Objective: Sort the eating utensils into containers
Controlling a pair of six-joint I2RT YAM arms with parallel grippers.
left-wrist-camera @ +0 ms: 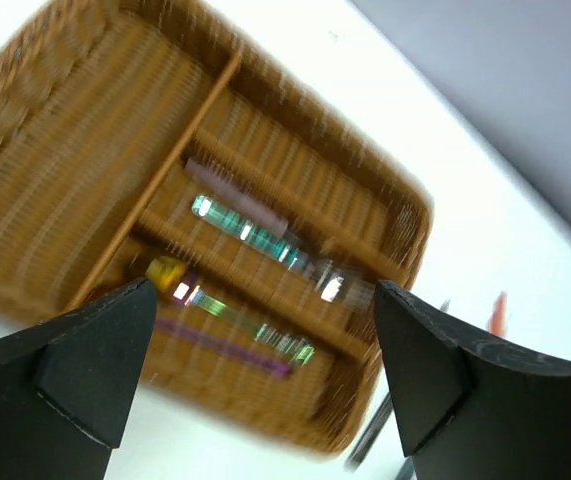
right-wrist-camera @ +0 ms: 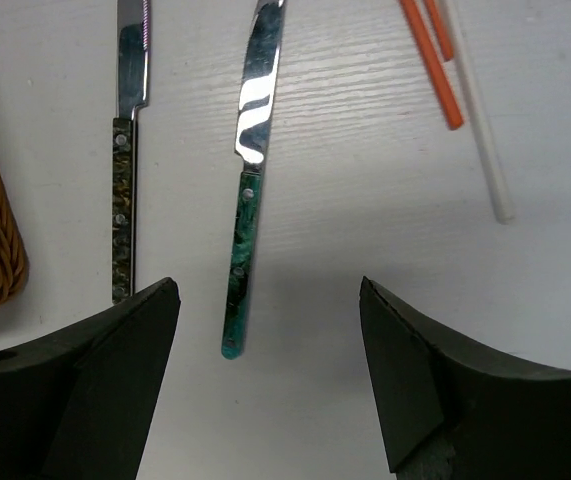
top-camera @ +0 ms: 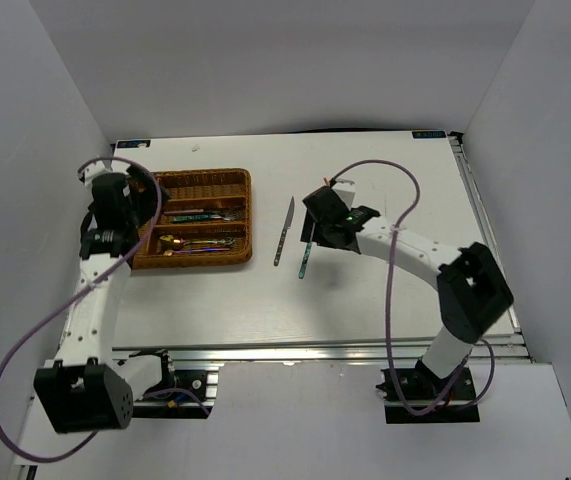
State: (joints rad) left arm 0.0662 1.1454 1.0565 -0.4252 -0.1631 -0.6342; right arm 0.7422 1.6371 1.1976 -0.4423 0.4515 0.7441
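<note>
The brown wicker tray (top-camera: 247, 215) lies at the left of the table. Its long sections hold a gold-bowled spoon (left-wrist-camera: 165, 272) with an iridescent handle, a purple piece (left-wrist-camera: 225, 345) and another iridescent utensil (left-wrist-camera: 255, 232). My left gripper (left-wrist-camera: 265, 290) hovers open and empty over the tray's left end (top-camera: 115, 205). My right gripper (right-wrist-camera: 267, 290) is open and empty above the table (top-camera: 320, 215). A green-handled knife (right-wrist-camera: 245, 200) lies just ahead of its jaws, left of centre. A dark-handled knife (right-wrist-camera: 125, 180) lies parallel to its left. Red-orange chopsticks (right-wrist-camera: 433, 60) and a thin white stick (right-wrist-camera: 480, 120) lie to the right.
Both knives show in the top view, the dark-handled one (top-camera: 284, 232) beside the tray's right wall and the green-handled one (top-camera: 306, 262) right of it. The tray's crosswise section (left-wrist-camera: 65, 150) holds nothing visible. White walls enclose the table on three sides.
</note>
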